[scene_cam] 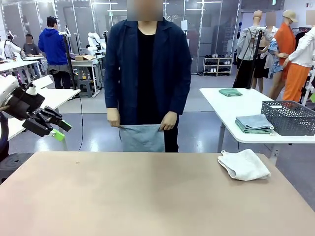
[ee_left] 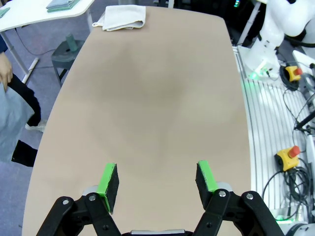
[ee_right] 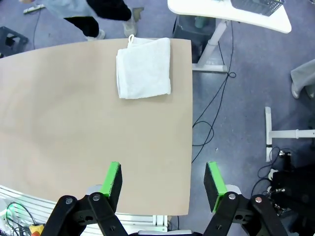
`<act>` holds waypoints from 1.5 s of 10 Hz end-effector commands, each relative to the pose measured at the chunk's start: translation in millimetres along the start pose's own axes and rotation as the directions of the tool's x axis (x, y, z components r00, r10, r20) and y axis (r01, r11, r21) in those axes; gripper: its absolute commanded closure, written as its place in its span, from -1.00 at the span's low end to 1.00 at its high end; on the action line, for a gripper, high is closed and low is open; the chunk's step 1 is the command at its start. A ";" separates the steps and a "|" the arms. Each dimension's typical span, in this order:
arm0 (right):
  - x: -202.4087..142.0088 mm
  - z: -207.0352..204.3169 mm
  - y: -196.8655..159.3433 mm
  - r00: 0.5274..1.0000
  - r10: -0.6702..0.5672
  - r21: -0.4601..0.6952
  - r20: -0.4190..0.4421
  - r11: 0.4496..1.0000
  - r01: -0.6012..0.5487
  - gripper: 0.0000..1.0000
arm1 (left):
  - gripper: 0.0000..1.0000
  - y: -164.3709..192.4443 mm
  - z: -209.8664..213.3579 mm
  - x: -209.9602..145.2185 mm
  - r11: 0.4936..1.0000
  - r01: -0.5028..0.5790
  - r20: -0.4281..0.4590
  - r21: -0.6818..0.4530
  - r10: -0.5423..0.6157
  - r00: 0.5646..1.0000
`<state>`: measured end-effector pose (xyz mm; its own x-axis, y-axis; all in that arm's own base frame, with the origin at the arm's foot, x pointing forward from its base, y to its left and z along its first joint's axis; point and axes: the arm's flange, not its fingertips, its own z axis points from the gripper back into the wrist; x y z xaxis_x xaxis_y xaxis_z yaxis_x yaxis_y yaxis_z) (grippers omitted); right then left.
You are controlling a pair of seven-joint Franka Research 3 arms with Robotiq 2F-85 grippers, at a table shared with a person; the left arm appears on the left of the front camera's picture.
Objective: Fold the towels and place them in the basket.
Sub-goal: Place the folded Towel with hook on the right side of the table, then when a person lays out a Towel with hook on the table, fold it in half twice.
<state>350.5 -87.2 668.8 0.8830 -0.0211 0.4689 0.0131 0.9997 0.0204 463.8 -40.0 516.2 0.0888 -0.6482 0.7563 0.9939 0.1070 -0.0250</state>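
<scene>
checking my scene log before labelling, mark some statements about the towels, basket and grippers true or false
1. The white towel lies folded on the brown table. True.
2. The basket stands on the brown table. False: it stands on the white side table.
3. The person holds the blue-grey towel with both hands. True.
4. The left gripper is shut on a towel. False: it is open and empty.
5. The right gripper is open. True.

left claw (ee_left: 157, 179): fingers spread, bottom centre | white towel (ee_left: 122, 17): folded, top left, on tan surface (ee_left: 157, 108)
</scene>
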 end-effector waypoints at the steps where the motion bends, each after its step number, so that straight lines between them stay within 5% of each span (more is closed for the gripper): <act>1: 0.5 1.1 -0.6 1.000 -0.018 -0.001 -0.008 1.000 0.018 -0.68 | -0.60 -0.8 1.9 2.0 1.000 -0.004 -0.009 0.000 0.004 1.000; 15: 0.5 1.1 -0.6 1.000 -0.018 -0.001 -0.008 1.000 0.018 -0.68 | -0.60 -0.8 1.9 2.0 1.000 -0.004 -0.009 0.000 0.004 1.000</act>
<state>350.4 -87.2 668.8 0.8830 -0.0213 0.4689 0.0132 0.9997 0.0205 463.8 -40.0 516.2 0.0888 -0.6482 0.7563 0.9939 0.1070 -0.0250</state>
